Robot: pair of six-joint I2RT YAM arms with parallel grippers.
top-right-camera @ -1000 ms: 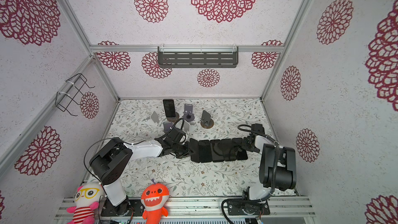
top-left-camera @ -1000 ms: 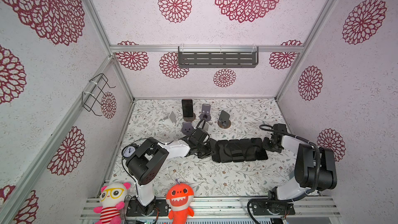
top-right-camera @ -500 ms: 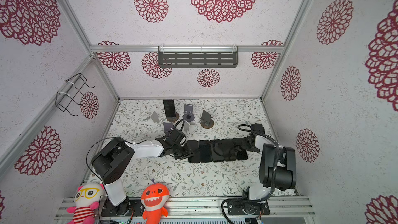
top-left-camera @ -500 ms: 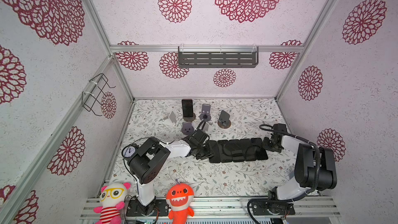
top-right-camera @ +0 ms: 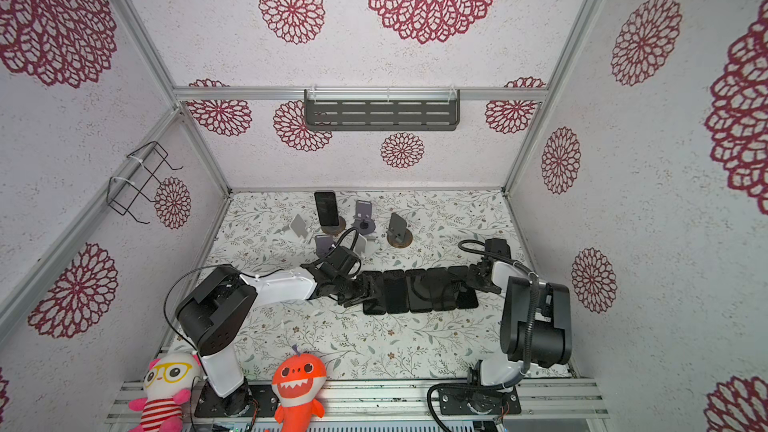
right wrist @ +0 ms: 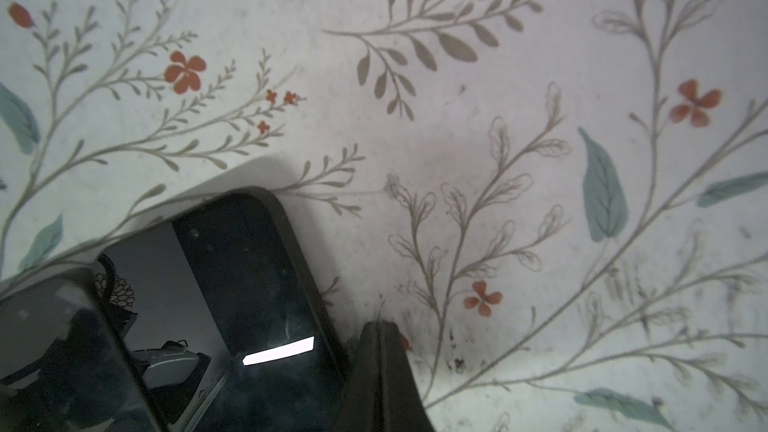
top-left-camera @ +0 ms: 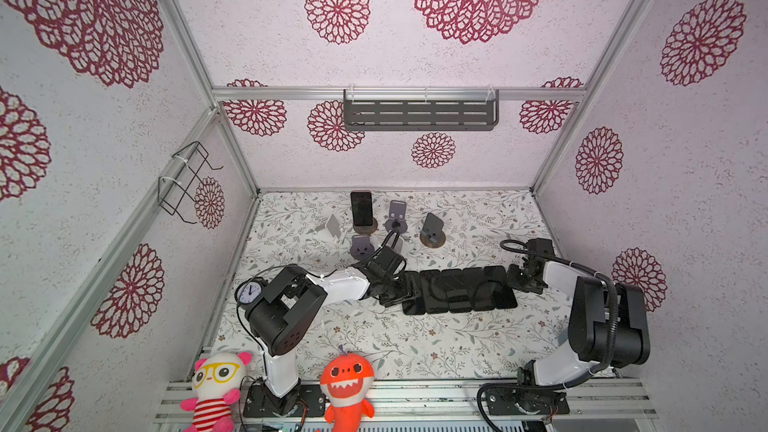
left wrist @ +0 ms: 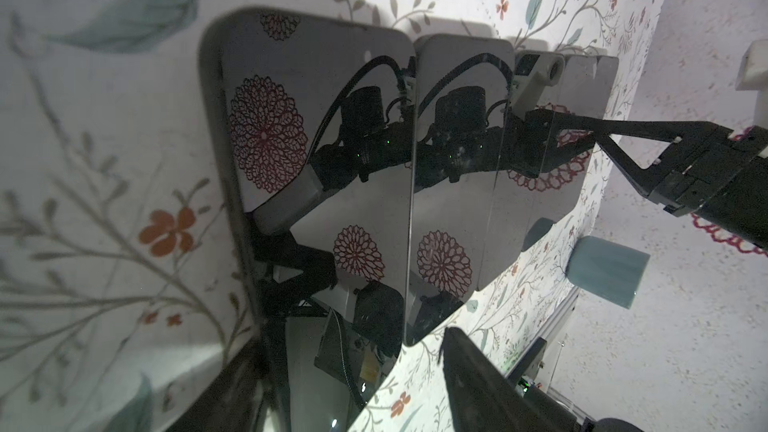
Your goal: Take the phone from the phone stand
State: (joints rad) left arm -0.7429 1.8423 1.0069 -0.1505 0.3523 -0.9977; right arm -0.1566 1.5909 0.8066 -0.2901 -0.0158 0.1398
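With left gripper [left wrist: 353,342] spread wide astride the flat phone [left wrist: 316,160], gripping nothing, lift straight off; then pinch the upright phone [top-left-camera: 361,207], above centre, by its edges, off its stand [top-left-camera: 365,227].

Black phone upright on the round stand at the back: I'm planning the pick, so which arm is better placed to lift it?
Left, probably. The left pincer is open and nearer the upright black phone; the right pincer is shut, at the far end of the row of flat black phones.

laid phones [right wrist: 249,305] run off the edge; right gripper [right wrist: 380,363] cropped too
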